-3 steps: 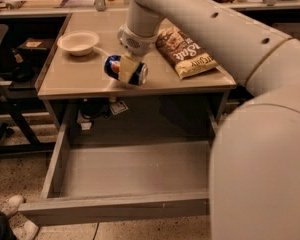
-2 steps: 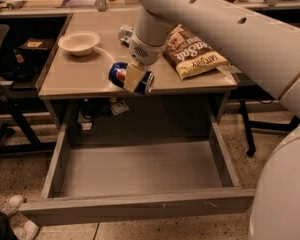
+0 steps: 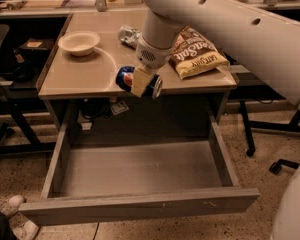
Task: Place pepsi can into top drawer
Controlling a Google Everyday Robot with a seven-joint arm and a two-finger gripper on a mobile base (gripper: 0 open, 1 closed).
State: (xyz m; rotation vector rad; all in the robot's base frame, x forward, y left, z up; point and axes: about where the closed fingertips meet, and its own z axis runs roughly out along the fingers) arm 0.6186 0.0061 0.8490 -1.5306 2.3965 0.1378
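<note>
The pepsi can (image 3: 124, 78) is blue with a silver end and lies on its side in my gripper (image 3: 140, 82). The gripper is shut on the can and holds it at the desk's front edge, just above the open top drawer (image 3: 140, 170). The drawer is pulled fully out below the desk; it is wide, grey and shallow, with a long front panel (image 3: 140, 205). My white arm reaches in from the upper right and hides part of the desk.
On the desk (image 3: 80, 79) stand a white bowl (image 3: 79, 42), a chip bag (image 3: 197, 54) and a silver dented can (image 3: 127, 35). A chair base (image 3: 270, 149) is at the right. Shoes (image 3: 10, 214) show at the lower left.
My gripper has carried the pepsi can forward, from over the desk top to its front edge above the drawer. The arm has also shifted, so it now covers less of the drawer.
</note>
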